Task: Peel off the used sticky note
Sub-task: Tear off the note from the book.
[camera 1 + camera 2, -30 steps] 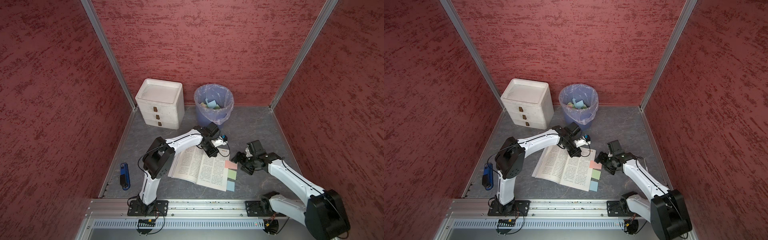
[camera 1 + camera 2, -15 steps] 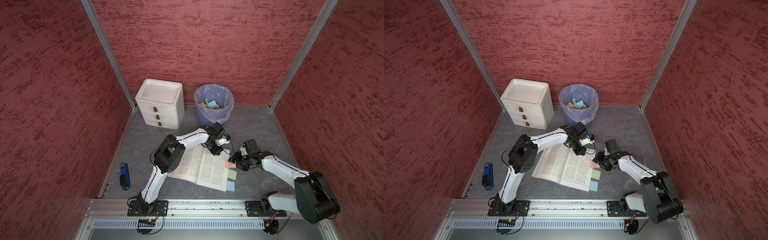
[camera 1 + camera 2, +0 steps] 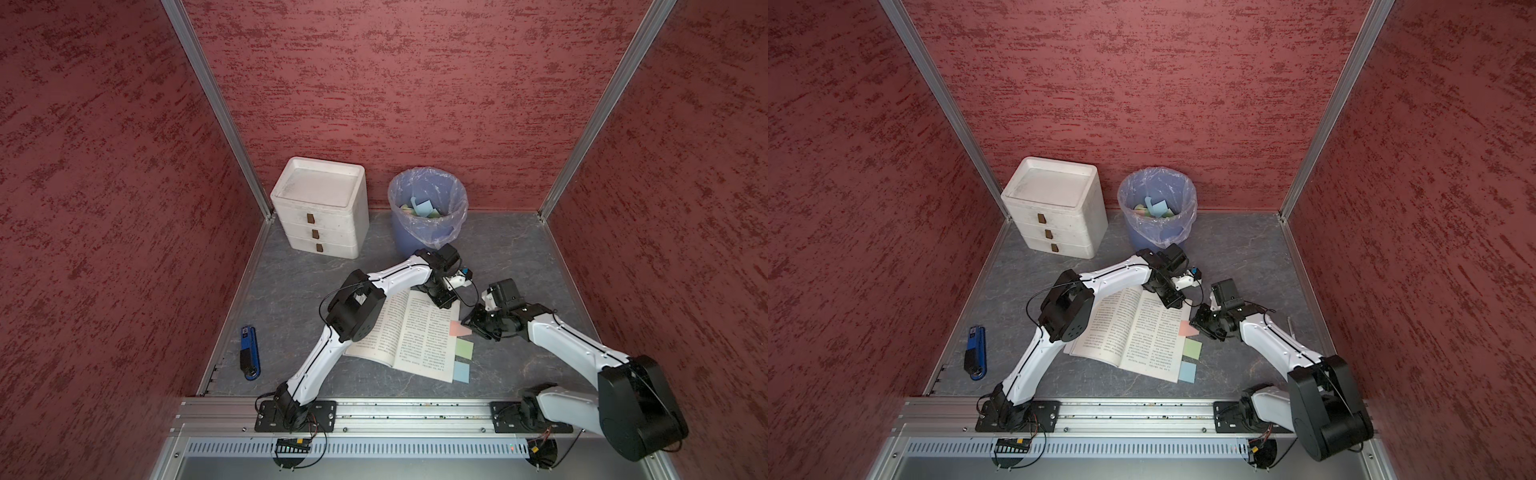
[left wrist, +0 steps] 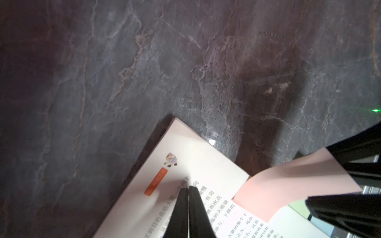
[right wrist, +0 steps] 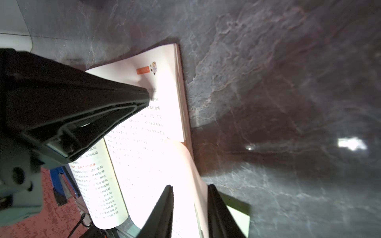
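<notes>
Pink sticky note [image 4: 288, 185] between my right gripper's [image 5: 190, 186] jaws, open book [image 3: 415, 332] pinned by my left gripper [image 4: 188, 187].
Nearest me, a blue note [image 3: 461, 371] and a green note [image 3: 464, 348] poke from the book's right edge. Just beyond, the pink one curls up off the page, my right jaws partly open around it, not clamped. Farther on, my left jaws, shut and empty, press the page's top.
</notes>
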Motion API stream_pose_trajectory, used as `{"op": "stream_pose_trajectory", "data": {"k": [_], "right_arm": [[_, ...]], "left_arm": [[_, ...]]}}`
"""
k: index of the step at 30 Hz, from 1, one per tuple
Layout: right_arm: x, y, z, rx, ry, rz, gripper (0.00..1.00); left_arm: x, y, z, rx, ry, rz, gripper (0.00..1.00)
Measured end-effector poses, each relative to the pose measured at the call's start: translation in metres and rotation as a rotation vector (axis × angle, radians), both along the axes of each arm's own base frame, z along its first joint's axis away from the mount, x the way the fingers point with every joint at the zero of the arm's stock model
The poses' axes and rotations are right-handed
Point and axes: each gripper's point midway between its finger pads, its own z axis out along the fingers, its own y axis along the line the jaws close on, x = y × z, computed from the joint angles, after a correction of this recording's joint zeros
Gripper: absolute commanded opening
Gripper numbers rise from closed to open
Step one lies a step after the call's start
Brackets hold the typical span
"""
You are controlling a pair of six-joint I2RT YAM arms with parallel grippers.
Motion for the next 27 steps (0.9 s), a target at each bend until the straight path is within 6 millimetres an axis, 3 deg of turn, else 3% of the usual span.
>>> {"op": "stream_pose_trajectory", "data": {"k": [4,11,27], "right_arm": [[-0.002,-0.004,-0.002,-0.024,0.003,0.005,0.19],[0.000,-0.007,0.000,-0.051,-0.022,0.014,0.00],[-0.005,0.017,0.024,-0.122,-0.152,0.142,0.00]], "left_arm": [[-0.002,-0.007,-0.001,0.000,-0.003,-0.012,0.06],[0.000,-0.007,-0.006,0.018,-0.015,-0.016,0.06],[0.002,-0.002,-0.007,0.039,-0.038,-0.040,0.06]]}}
